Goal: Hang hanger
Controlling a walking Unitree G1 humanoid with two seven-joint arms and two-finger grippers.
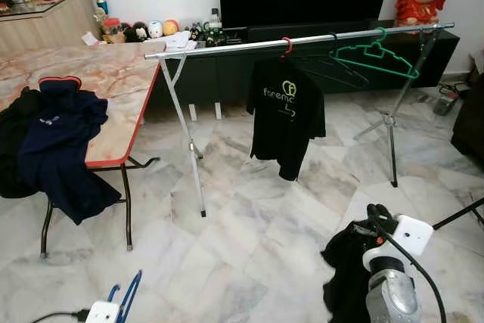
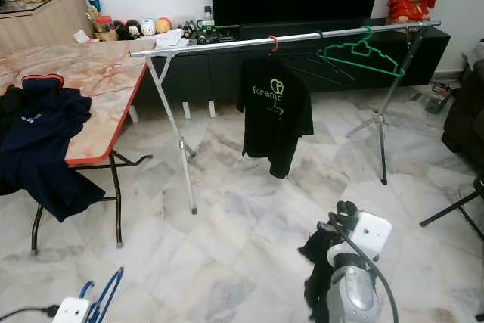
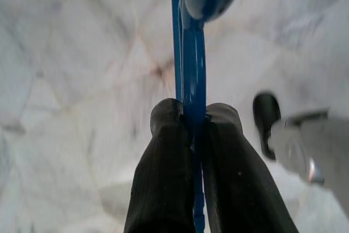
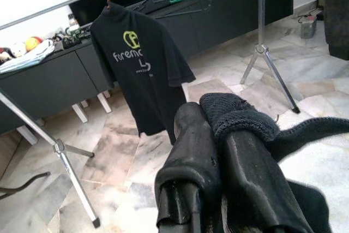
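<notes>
We find the left end effector (image 3: pixel 193 135) clenched on a blue hanger (image 3: pixel 188 53), low at approx. 7 o'clock in the head views, over the marble floor (image 1: pixel 249 247). Right end effector (image 4: pixel 218 135) grips a black garment (image 4: pixel 240 115) at approx. 5 o'clock. Clothes rail (image 1: pixel 302 39) stands at 12 o'clock w/ a black T-shirt (image 1: pixel 286 115) on a red hanger (image 1: pixel 286 45) and a green hanger (image 1: pixel 374 56) to its right. Navy shirt (image 1: pixel 60 141) drapes off the tabletop (image 1: pixel 113 73) at 9 o'clock.

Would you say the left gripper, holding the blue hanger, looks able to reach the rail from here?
Probably not yet. The left gripper is shut on the blue hanger low by the floor, and open marble floor separates it from the rail.
</notes>
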